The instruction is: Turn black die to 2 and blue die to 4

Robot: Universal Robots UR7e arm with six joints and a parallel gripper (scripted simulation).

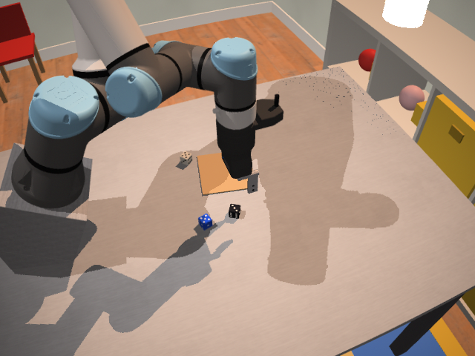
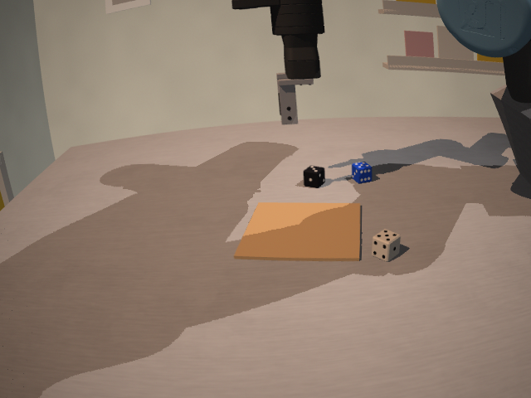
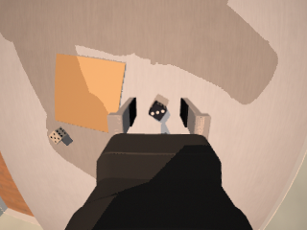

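Note:
The black die (image 1: pixel 234 211) (image 2: pixel 314 177) (image 3: pixel 154 114) sits on the table off the mat, 3 on top. The blue die (image 1: pixel 205 222) (image 2: pixel 361 172) sits near it, also off the mat; its top looks like 5. It is hidden in the wrist view. The white die (image 1: pixel 185 157) (image 2: pixel 386 245) (image 3: pixel 59 135) stands beside the mat with 5 on top. The orange mat (image 1: pixel 214 176) (image 2: pixel 309 240) (image 3: pixel 72 96) lies flat and bears no die. My gripper (image 1: pixel 253 180) (image 2: pixel 288 118) (image 3: pixel 158 106) is open and empty, high above the table, with the black die between its fingers in the wrist view.
The arm's base stands at the left of the table (image 1: pixel 368 260) (image 2: pixel 257 334) in the top view. A shelf (image 1: pixel 402 41) with balls stands beyond the table's right edge. Shadows of the arm cross the table and part of the mat.

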